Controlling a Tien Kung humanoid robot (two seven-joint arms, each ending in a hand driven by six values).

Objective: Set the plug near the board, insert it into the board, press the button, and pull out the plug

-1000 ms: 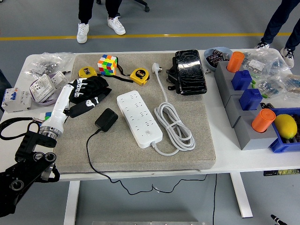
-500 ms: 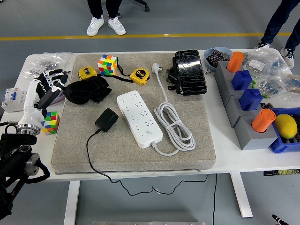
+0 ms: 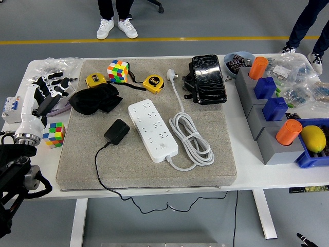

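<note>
- at the far left, the robot's left hand [image 3: 49, 87] is seen above the table's left margin, off the grey felt mat [image 3: 77, 164]; its black-and-white fingers [image 3: 60, 81] are spread apart and nothing is held or clamped, though whether the clutter beneath is touched cannot be told.
- just below that hand, a small multicoloured puzzle cube [image 3: 54, 134] is seen on the white table [image 3: 31, 69], beside the mat's edge.
- nearer the middle, the black block-shaped plug adapter [image 3: 116, 131] is found lying flat on the mat, its thin black cable [image 3: 98, 170] trailing over the table's near edge; it is near the board but not touching it.
- to its right, the long white multi-socket power board [image 3: 152, 129] is shown with every socket unoccupied; its own white cable [image 3: 191, 139] is coiled alongside.
- the task is judged barely begun: no insertion has been made, the button has not been seen pressed, and the pull-out is left as well.
- the right hand is barely pictured, at the bottom right edge.
</note>
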